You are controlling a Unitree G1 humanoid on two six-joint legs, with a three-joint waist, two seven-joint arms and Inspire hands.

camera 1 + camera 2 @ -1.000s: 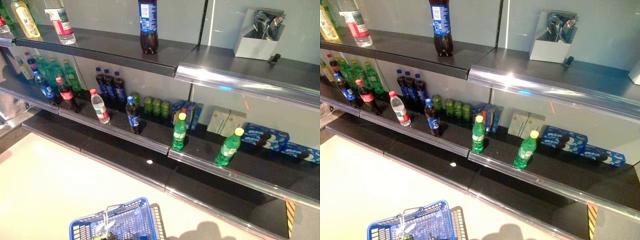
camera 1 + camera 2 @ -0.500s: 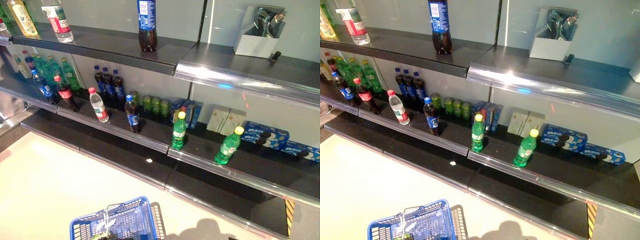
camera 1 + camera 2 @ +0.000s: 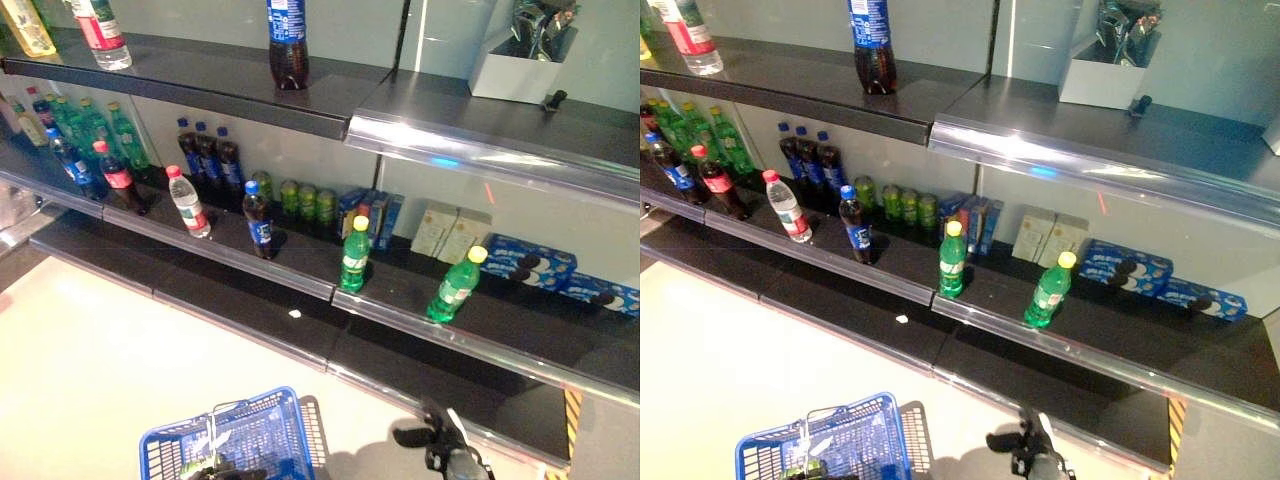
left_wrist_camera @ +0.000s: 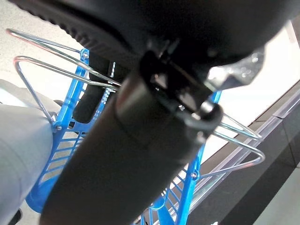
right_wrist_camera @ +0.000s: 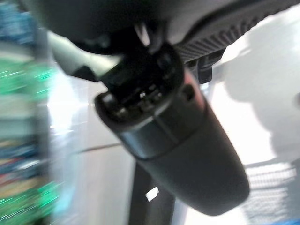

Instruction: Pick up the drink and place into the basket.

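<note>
Drinks stand along the middle shelf (image 3: 300, 272): two green bottles with yellow caps (image 3: 354, 256) (image 3: 455, 285), a dark cola bottle with a blue cap (image 3: 258, 221) and a clear water bottle with a red cap (image 3: 188, 202). The blue basket (image 3: 262, 430) hangs at the lower edge with its wire handles (image 4: 56, 70) up. My left hand (image 4: 140, 117) is curled round those handles. My right hand (image 3: 440, 448) shows low at the right, fingers spread and empty, well below the shelf's front rail and apart from every bottle.
More bottles (image 3: 205, 158) and green cans (image 3: 305, 200) fill the back of the middle shelf, with boxes (image 3: 445, 232) and blue biscuit packs (image 3: 530, 265) to the right. The top shelf carries a tall cola bottle (image 3: 286, 45) and a white box (image 3: 510, 75). Pale floor (image 3: 90, 370) lies in front.
My right hand has come up into view at the bottom right. The whole picture has shifted a little, so the camera moved; the bottles and the basket stay in place.
</note>
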